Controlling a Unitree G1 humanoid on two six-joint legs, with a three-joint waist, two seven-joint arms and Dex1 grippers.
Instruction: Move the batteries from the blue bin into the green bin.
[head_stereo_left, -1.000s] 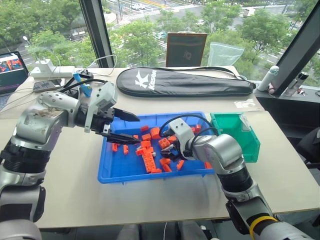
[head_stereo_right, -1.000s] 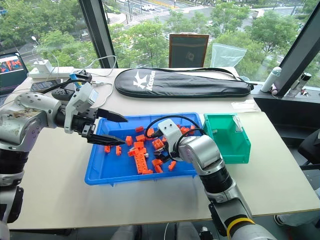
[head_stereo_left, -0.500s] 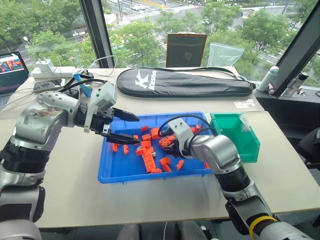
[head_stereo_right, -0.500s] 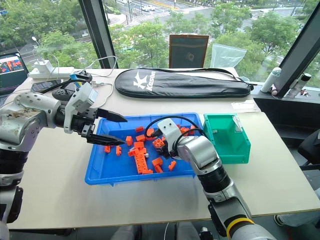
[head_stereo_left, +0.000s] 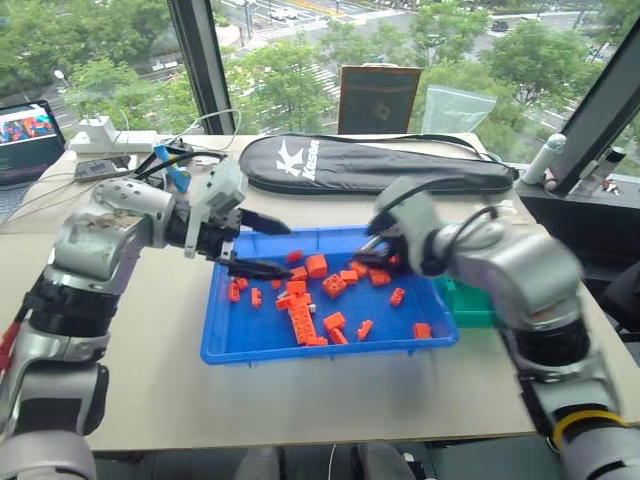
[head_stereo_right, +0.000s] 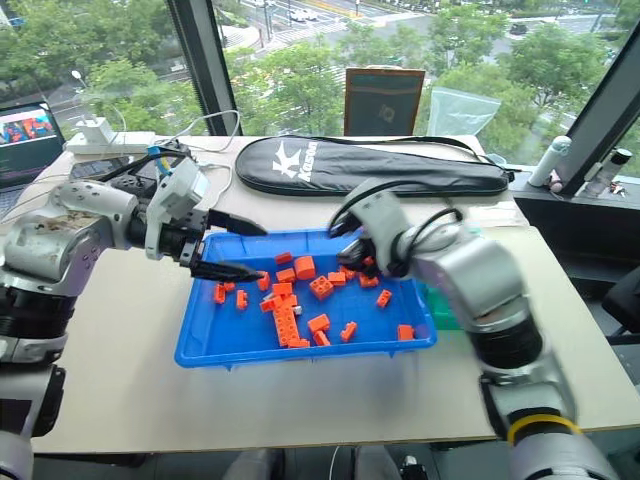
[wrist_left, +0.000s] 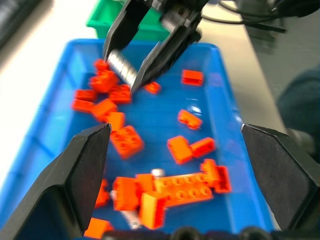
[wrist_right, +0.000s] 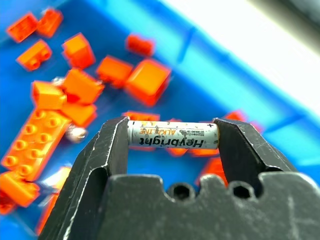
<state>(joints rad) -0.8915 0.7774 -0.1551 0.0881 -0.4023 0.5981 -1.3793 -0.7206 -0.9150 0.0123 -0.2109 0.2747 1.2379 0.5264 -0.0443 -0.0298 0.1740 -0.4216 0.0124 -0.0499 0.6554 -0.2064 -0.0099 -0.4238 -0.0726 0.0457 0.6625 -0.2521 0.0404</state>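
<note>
The blue bin (head_stereo_left: 318, 354) sits mid-table with orange bricks (head_stereo_left: 300, 318) scattered in it. My right gripper (wrist_right: 172, 137) is shut on a silver battery (wrist_right: 172, 135), gripped end to end and crosswise between the fingertips. It hovers above the bin's far right part (head_stereo_left: 372, 252); the left wrist view also shows this battery (wrist_left: 122, 67). A small silvery end (wrist_left: 157, 172) peeks out beside the long orange brick. My left gripper (head_stereo_left: 285, 248) hangs open over the bin's left side, holding nothing. The green bin (head_stereo_left: 470, 305) stands just right of the blue bin, largely hidden behind my right arm.
A black racket bag (head_stereo_left: 370, 165) lies across the table behind the bin. A laptop (head_stereo_left: 25, 130), a power strip (head_stereo_left: 100, 135) and cables sit at the far left. A white bottle (head_stereo_left: 545, 160) stands at the far right by the window.
My right gripper closed on a battery among the bricks, then lifted it up and to the right, toward the green bin. The left gripper crept slightly toward the bin's middle.
</note>
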